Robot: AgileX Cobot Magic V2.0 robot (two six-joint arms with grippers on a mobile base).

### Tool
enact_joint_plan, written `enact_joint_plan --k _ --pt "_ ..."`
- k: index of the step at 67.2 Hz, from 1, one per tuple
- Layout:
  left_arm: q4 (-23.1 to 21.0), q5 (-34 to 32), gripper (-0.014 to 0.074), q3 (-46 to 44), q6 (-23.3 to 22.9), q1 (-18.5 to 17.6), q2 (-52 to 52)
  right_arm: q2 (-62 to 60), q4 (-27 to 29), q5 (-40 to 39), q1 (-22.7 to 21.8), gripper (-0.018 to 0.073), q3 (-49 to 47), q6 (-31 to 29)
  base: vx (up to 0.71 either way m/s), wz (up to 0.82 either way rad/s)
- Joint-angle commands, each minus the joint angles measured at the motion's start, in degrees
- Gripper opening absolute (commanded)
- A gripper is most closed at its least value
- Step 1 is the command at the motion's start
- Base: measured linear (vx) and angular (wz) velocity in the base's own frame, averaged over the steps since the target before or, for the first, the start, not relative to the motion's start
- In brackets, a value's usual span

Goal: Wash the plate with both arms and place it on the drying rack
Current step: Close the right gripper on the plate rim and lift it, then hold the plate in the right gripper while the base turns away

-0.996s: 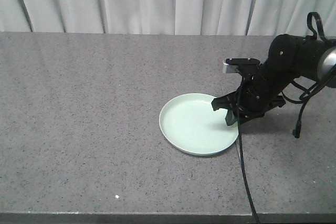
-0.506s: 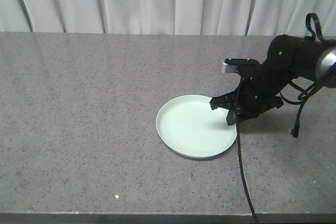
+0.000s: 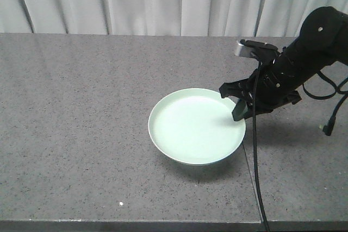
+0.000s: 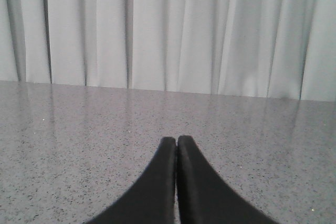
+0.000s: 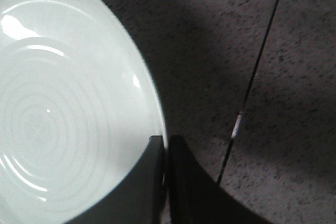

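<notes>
A: Location of round pale mint-green plate (image 3: 196, 126)?
B: Clamped at its right rim by right pincer (image 3: 238, 113), tilted, apparently off the speckled grey stone counter (image 3: 81, 107). Rim grip, likely to leave the face free for washing.
A: And left pincer (image 4: 176, 145)?
B: Pressed together, empty, low over counter.
A: Room?
B: Open leftward. Front counter edge near, black cable (image 3: 255, 177) dangling across it.

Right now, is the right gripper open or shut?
Shut on the plate: the right wrist view shows the right gripper's fingers closed on its rim.
</notes>
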Motion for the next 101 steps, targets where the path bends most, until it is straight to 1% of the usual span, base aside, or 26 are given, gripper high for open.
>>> enact_joint_plan --k 1,6,15,28,36,44,49,63,101 --pt "-0.5 -4.2 -0.0007 -1.6 -0.1 -0.3 -0.9 -4.3 4.3 3.5 -0.1 -0.0004 -1.5 -0.8 0.00 0.00" --pt "-0.5 -4.2 -0.0007 -1.6 -0.1 -0.3 -0.9 -5.5 5.2 5.8 0.0 -0.0004 -1.5 -2.6 0.00 0.00" --pt "-0.5 -4.2 -0.0007 -1.6 -0.1 -0.3 -0.9 -8.4 6.0 5.6 1.3 -0.0004 -1.4 -2.9 0.00 0.00" --pt "-0.5 -4.2 -0.0007 -1.6 -0.1 -0.3 -0.9 -13.2 5.5 5.1 7.9 -0.0004 -1.3 -2.6 0.00 0.00" --pt "-0.5 -4.2 -0.0007 -1.6 -0.1 -0.3 -0.9 -15.0 5.0 4.8 12.3 -0.0004 -1.3 -1.2 0.00 0.00" --pt "-0.5 -4.2 -0.0007 -1.6 -0.1 -0.3 -0.9 -16.4 3.3 5.2 14.3 -0.0004 -1.3 0.8 0.00 0.00" --pt "-0.5 -4.2 -0.0007 -1.6 -0.1 -0.3 -0.9 -16.9 2.4 6.3 14.6 -0.0004 -1.3 1.4 0.00 0.00" --pt "-0.5 -4.2 -0.0007 -1.6 -0.1 -0.3 -0.9 -18.6 2.5 9.1 14.6 -0.0004 -1.3 0.9 0.00 0.00" --pt "-0.5 -4.2 -0.0007 -1.6 -0.1 -0.3 -0.9 -19.6 2.6 9.4 14.5 -0.0004 -1.3 0.6 0.00 0.00"
